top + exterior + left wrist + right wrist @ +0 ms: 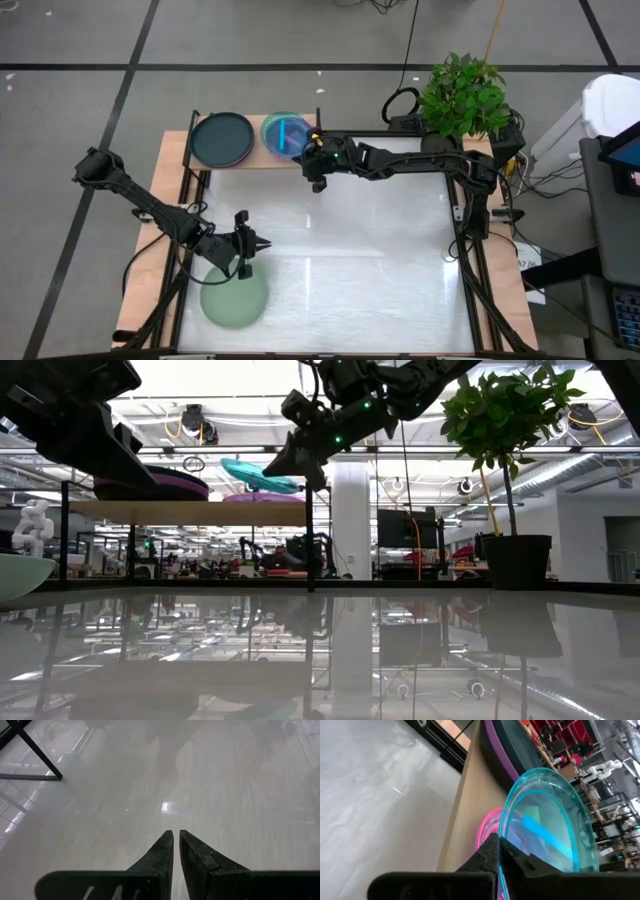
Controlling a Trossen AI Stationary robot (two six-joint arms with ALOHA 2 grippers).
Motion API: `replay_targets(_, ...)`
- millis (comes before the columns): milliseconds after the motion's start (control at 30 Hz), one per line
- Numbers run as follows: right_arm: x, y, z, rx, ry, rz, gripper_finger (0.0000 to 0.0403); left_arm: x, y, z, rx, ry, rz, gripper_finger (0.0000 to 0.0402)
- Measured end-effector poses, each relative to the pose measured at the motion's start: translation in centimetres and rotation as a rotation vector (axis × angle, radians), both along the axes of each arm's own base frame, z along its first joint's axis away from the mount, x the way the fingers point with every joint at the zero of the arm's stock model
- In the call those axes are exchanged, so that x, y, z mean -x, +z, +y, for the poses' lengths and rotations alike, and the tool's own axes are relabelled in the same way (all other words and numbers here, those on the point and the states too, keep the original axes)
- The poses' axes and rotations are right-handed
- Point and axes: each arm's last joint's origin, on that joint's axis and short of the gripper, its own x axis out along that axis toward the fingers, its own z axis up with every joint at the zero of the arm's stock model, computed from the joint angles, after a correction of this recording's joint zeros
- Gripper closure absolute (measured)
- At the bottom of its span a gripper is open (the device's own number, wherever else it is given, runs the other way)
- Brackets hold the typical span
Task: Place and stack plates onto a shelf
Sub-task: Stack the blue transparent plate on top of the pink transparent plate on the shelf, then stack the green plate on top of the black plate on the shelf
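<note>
1. High view shows you the right arm stretched flat across the far side of the table, its right gripper (303, 147) out over the shelf (255, 160).
2. You can see in the right wrist view that its fingers (487, 852) are pinched on the rim of a cyan plate (552, 827), which is held tilted above a pink plate (487, 832) lying on the board.
3. Beside them on the shelf you have a black plate (222, 138) stacked on a purple plate (495, 755).
4. Your left arm reaches in from the left side, with the left gripper (262, 244) low over the bare white tabletop (350, 270), fingers nearly together and holding nothing.
5. You find a sage-green plate (233, 295) on the table just beside and nearer than that gripper.
</note>
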Motion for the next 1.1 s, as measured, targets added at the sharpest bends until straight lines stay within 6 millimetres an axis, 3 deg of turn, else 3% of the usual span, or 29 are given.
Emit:
replay_targets(233, 0.3, 0.0, -0.9, -0.048, -0.024, -0.011, 0.0361, 0.0, -0.1, 0.0, 0.001, 0.004, 0.006, 0.0365)
replay_targets(633, 0.1, 0.3, -0.5, -0.056, -0.023, -0.044, 0.0299, 0.1, -0.2, 0.0, 0.025, 0.009, 0.02, 0.0365)
replay_targets(867, 0.5, 2.3, 3.3, -0.072, -0.025, -0.05, 0.0298, 0.3, -0.3, -0.3, 0.099, -0.045, 0.063, 0.0365)
replay_targets(1100, 2.4, 3.7, 8.3, -0.299, -0.009, 0.056, 0.0298, 1.1, -0.6, -1.5, 0.186, -0.134, 0.126, 0.0364)
